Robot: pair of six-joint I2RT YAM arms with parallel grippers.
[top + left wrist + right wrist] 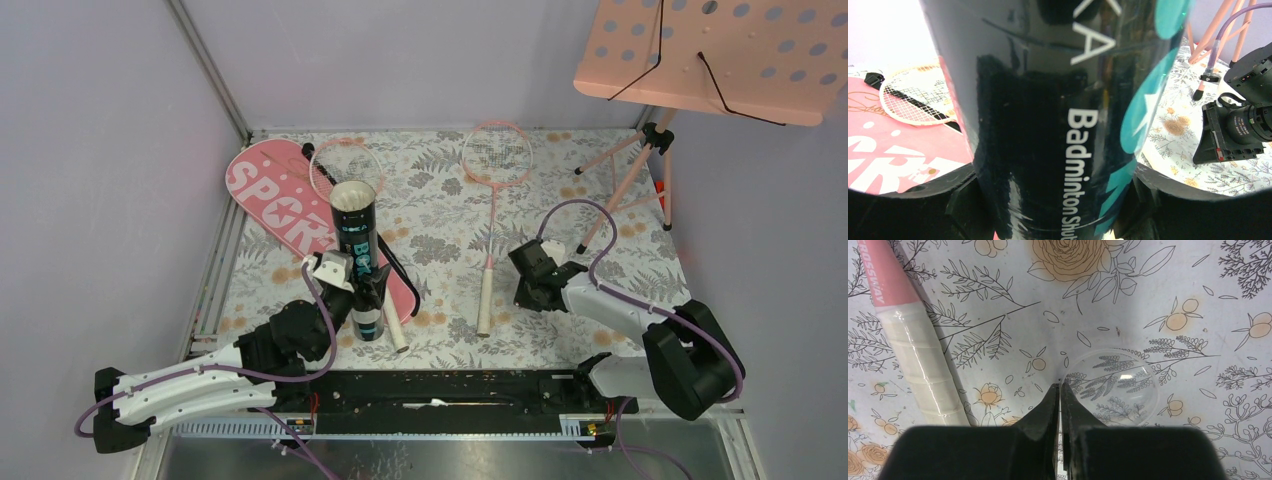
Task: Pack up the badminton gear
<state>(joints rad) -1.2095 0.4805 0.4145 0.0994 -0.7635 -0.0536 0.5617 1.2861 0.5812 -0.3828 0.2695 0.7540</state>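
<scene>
We note the left gripper (362, 288) clamped around the middle of the black tube (357, 250), holding it upright just in front of the pink cover (268, 195), with its long axis vertical and its open mouth upward. The right gripper (1060, 388) points down at the table with its jaws closed together, tips at the left rim of a clear round lid (1110, 388) lying flat. We cannot tell whether the rim is actually nipped between them. One racket (490, 225) lies between the two arms, its white handle just left of the right fingertips. We judge the lid is meant for the tube mouth. The right arm is nearer the lid, and the tube stands to its left, beyond the handle and higher.
</scene>
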